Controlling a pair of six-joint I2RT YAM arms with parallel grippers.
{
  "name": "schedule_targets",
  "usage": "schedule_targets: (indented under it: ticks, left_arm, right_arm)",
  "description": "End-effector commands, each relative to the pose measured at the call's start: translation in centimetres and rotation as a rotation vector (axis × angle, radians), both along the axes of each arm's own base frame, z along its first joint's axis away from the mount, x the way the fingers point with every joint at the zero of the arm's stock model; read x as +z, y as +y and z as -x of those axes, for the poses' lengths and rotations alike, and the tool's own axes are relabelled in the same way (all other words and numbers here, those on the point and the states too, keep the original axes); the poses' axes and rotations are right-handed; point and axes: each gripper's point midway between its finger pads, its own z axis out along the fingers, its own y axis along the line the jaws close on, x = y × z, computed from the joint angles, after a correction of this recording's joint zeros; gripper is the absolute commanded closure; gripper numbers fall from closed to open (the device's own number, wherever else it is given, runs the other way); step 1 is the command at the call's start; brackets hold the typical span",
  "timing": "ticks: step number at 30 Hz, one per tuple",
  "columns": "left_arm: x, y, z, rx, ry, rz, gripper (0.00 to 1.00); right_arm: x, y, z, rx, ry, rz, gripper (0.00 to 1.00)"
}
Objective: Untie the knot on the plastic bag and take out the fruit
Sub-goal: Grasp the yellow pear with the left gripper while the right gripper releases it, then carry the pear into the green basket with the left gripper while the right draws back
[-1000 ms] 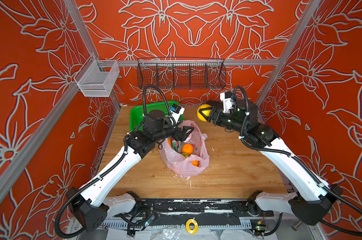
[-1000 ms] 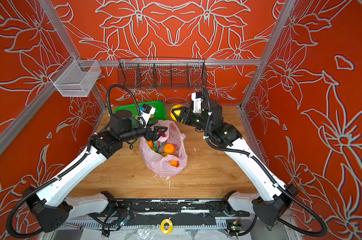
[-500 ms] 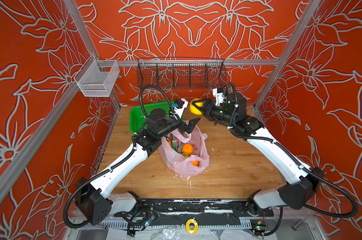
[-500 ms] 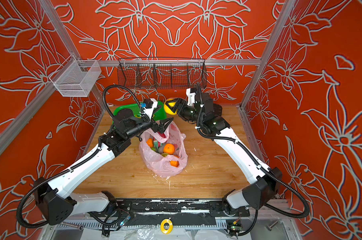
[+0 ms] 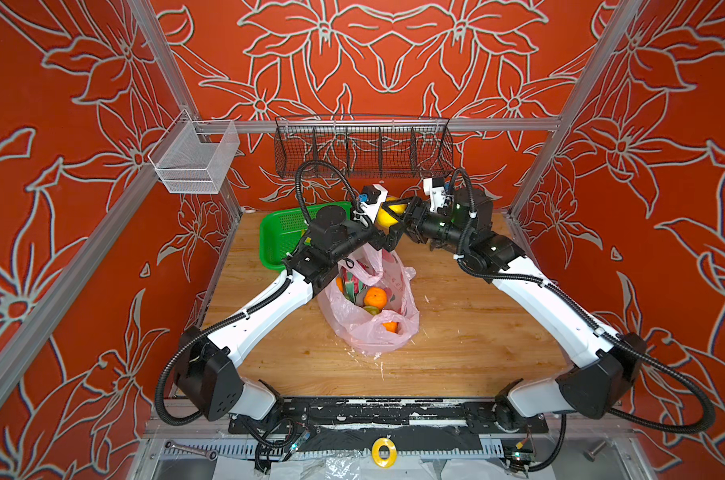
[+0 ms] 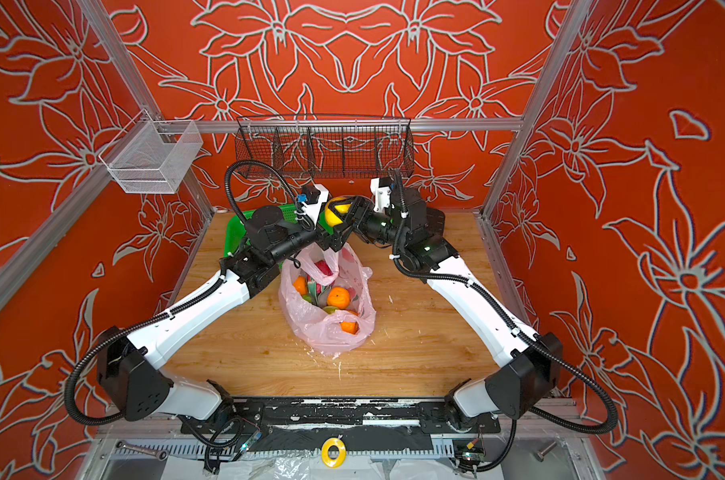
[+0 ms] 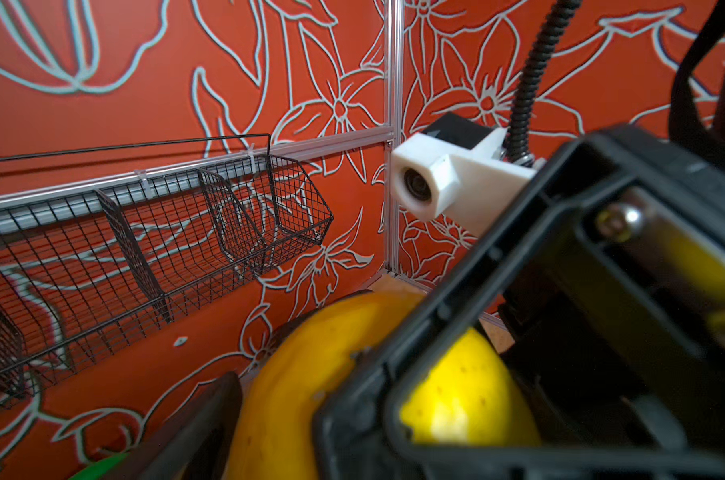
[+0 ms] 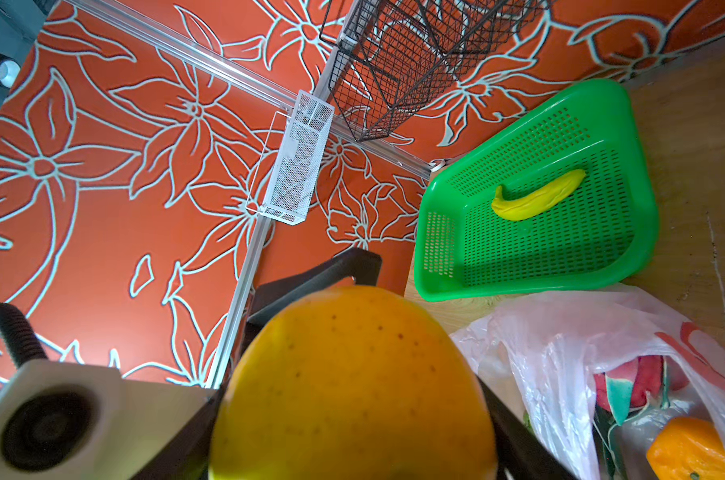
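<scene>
Now the lemon (image 5: 388, 214) is up at the back of the table (image 5: 456, 345), clamped between the jaws of the right claw (image 5: 396, 220), beyond the far end of the bag (image 5: 344, 320) and near the basket (image 8: 519, 287). The left claw (image 5: 382, 237) crowds in on the same fruit. In its wrist view only one of its fingers (image 7: 203, 419) shows, just beside the lemon, with the rest hidden behind the right claw, so whether it grips or hangs loose I cannot tell. The bag lies mid-table, mouth gaping, no knot to be seen.

The job in hand, by my reading, is delivery: lemon into the basket. Doing it well means a firm hold all the way, since that round skin could slip out of a lazy squeeze. The left claw wants to back off first (its arm looks to sit right on the path to the basket), or else take the fruit cleanly before the right lets go, never both tugging at once. Go low over the basket floor, pick a spot clear of the banana (image 8: 537, 199), and only then release, so nothing bounces over the rim.

And the count: one lemon in the claw. In the bag, three oranges (image 6: 338, 297), one dragon fruit (image 8: 647, 380) and at least one green fruit (image 5: 371, 310), half buried (more may lie underneath). One banana, one basket, one bag. On the back wall hangs one black rack (image 5: 363, 147), and on the side rail one white mesh bin (image 5: 194, 162).
</scene>
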Motion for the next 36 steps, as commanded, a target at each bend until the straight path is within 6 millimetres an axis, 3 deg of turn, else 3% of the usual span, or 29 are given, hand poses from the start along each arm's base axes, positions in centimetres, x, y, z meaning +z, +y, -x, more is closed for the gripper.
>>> schedule_targets:
  ticks: [1,7,12,18,22,25,27,30,36]
  left_arm:
    - [2.1,-0.1,-0.1,0.013,-0.063,0.017,0.12]
    - [1.4,0.1,-0.6,0.036,0.015,0.025,0.26]
    - [1.0,0.6,-1.0,0.071,0.082,0.032,0.40]
    - [0.6,1.4,-1.2,0.118,0.110,0.015,0.42]
    - [0.8,2.7,-1.8,0.182,0.128,0.006,0.43]
    - [0.8,5.5,-3.8,0.305,0.199,0.034,0.45]
    - [0.3,8.6,-5.7,0.408,0.295,0.081,0.46]
    - [-0.9,13.2,-8.2,0.527,0.433,0.145,0.46]
    - [-4.4,19.3,-11.9,0.663,0.593,0.181,0.47]
  right_arm:
    - [1.3,-0.1,0.7,0.010,-0.024,-0.043,0.38]
    - [1.3,-0.4,0.9,0.006,-0.036,-0.040,0.32]
    - [1.9,-1.1,1.1,-0.022,-0.066,-0.038,0.19]
    - [3.9,-3.0,2.0,-0.081,-0.165,-0.047,0.03]
    - [4.6,-4.3,2.7,-0.110,-0.198,-0.052,0.03]
    - [4.9,-5.0,3.5,-0.121,-0.239,-0.039,0.03]
    - [4.6,-5.3,4.1,-0.116,-0.268,-0.012,0.03]
    - [3.7,-5.6,4.7,-0.105,-0.278,0.040,0.03]
    - [1.6,-5.5,5.2,-0.069,-0.240,0.124,0.03]
